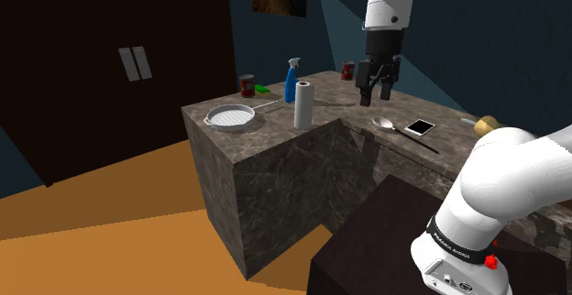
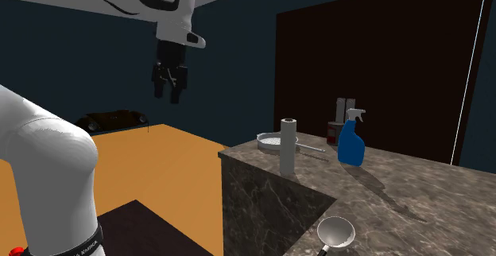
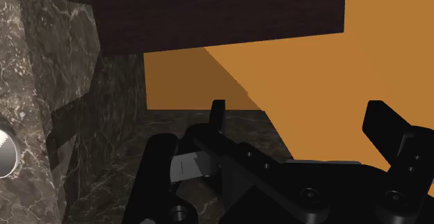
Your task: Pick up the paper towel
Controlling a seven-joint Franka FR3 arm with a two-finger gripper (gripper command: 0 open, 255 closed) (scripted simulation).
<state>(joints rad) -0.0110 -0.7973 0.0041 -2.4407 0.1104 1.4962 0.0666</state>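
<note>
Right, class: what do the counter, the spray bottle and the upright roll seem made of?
Counter: dark stone, likely marble, from its pale veining. Spray bottle: probably plastic, smooth solid blue with white trigger. Roll: plain matte white; paper is only a guess.

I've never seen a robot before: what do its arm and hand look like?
The arm has white rounded segments and dark joints; a black band with small white lettering and a red dot sit near its base. Its gripper is all black, two-fingered.
</note>
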